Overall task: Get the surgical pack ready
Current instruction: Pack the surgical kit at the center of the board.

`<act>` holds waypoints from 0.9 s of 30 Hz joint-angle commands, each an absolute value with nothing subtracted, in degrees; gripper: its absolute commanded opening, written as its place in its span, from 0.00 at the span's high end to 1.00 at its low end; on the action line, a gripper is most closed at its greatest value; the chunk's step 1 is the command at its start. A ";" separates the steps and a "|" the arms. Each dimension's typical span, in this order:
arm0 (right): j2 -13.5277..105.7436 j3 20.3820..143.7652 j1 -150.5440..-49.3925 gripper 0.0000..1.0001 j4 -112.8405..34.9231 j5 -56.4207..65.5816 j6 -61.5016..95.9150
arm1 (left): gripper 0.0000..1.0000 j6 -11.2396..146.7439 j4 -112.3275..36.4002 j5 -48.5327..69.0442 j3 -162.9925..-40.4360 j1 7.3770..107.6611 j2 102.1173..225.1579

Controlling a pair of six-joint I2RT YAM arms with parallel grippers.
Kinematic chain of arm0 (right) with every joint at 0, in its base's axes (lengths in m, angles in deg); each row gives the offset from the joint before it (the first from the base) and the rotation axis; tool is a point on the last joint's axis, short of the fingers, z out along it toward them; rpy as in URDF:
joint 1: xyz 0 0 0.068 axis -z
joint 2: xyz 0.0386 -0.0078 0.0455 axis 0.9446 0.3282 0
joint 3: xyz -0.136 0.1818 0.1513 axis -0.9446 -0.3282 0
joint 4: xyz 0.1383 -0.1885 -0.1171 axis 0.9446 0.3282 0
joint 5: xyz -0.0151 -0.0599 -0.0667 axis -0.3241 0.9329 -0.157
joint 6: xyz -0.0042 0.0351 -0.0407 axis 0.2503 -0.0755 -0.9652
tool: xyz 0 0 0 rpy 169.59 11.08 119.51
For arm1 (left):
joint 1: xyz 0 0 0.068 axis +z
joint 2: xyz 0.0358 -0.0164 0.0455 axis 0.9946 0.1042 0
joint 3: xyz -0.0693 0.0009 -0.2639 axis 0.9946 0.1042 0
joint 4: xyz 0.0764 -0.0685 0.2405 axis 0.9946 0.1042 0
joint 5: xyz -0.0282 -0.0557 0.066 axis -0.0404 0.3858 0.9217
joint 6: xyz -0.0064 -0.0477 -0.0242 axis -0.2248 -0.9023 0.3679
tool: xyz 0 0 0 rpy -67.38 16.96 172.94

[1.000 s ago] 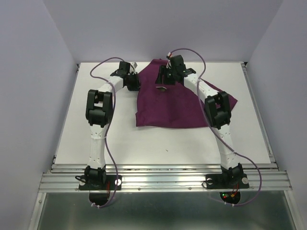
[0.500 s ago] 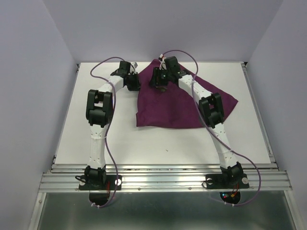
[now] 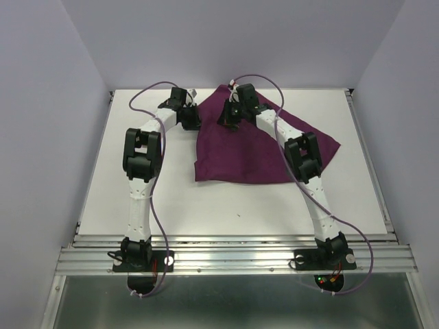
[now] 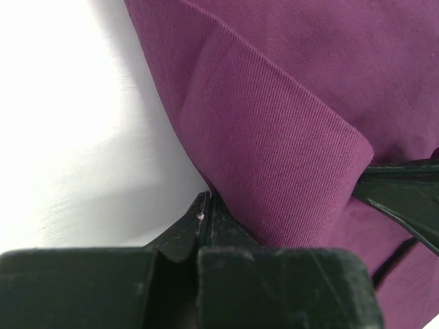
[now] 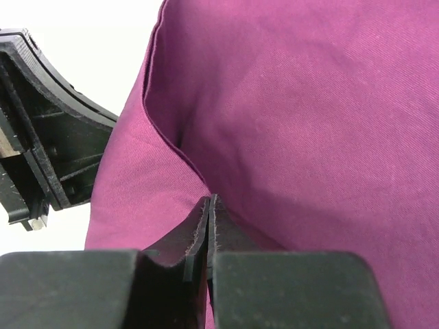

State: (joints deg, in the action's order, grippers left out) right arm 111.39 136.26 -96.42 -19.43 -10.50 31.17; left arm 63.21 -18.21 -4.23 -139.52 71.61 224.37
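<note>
Far side of the tabletop (image 3: pixel 171 199), by the back edge: purple cloth (image 3: pixel 260 151) lies spread but rumpled, one corner trailing toward the right. Both arms reach over its far-left part.

Left pincer (image 3: pixel 188 118): jaws pressed together on the cloth's left edge, right where the fabric meets the white surface. Its own camera shows a fold of cloth rising up from the tips.

Right pincer (image 3: pixel 230 118): changed within the last second. It stood farther right over the cloth with jaws apart; it has since slid left, toward the other arm, and closed. Its wrist camera now shows the tips meeting on a raised fold edge, with fabric caught between them. The two pincers now sit near each other, each visible at the margin of the other's camera.

Reading: both ends of a short stretch of the far-left edge look to be gripped, so the cloth seems ready to be lifted or drawn out. Likely step in hand is opening or straightening the wrap.

No tray, instruments, gauze or packets show in any view. Whether they lie under the cloth cannot be told. Task looks early.

Risk: the fabric is thin and each bite is shallow, so an edge could slip free when pulled.
</note>
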 commanded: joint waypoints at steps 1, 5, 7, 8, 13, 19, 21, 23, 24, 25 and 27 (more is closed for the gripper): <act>105.48 132.57 -97.03 0.99 -22.67 -7.65 30.87 | 1.00 64.21 -17.49 -4.33 -142.05 71.27 221.65; 101.88 126.33 -97.03 0.99 -27.59 -2.73 32.10 | 1.00 64.57 -16.70 -3.11 -142.31 71.27 221.04; 100.74 123.79 -97.03 0.99 -28.65 -0.80 32.71 | 1.00 64.92 -15.91 -1.88 -142.40 71.27 220.42; 99.95 123.16 -97.03 0.99 -29.26 0.69 32.72 | 1.00 65.09 -15.73 -1.53 -142.40 71.27 220.16; 98.71 121.49 -97.03 0.99 -29.88 3.78 32.80 | 1.00 65.27 -15.03 0.50 -142.05 71.27 217.61; 98.09 119.38 -97.03 0.99 -31.12 4.14 33.24 | 1.00 64.92 -14.50 1.90 -140.99 71.19 215.06; 98.18 119.20 -97.03 0.99 -31.12 4.05 33.33 | 1.00 64.83 -14.85 2.69 -140.03 71.01 213.31; 98.09 118.85 -97.03 0.99 -31.20 4.22 33.33 | 1.00 64.83 -15.99 3.31 -138.19 70.75 211.81; 98.01 118.59 -97.03 0.99 -31.20 4.40 33.33 | 1.00 64.83 -16.43 3.57 -137.05 70.40 210.50; 97.83 118.41 -97.03 0.99 -31.20 4.40 33.33 | 1.00 64.83 -16.61 3.58 -136.77 70.22 209.97; 97.48 117.71 -97.03 0.99 -31.47 5.10 33.24 | 1.00 65.62 -16.79 2.53 -136.51 69.61 209.08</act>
State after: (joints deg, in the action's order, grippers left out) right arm 101.47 119.12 -96.80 -29.14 2.68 33.33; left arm 64.26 -15.13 2.53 -137.55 71.07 215.76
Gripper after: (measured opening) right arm 0.016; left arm 0.019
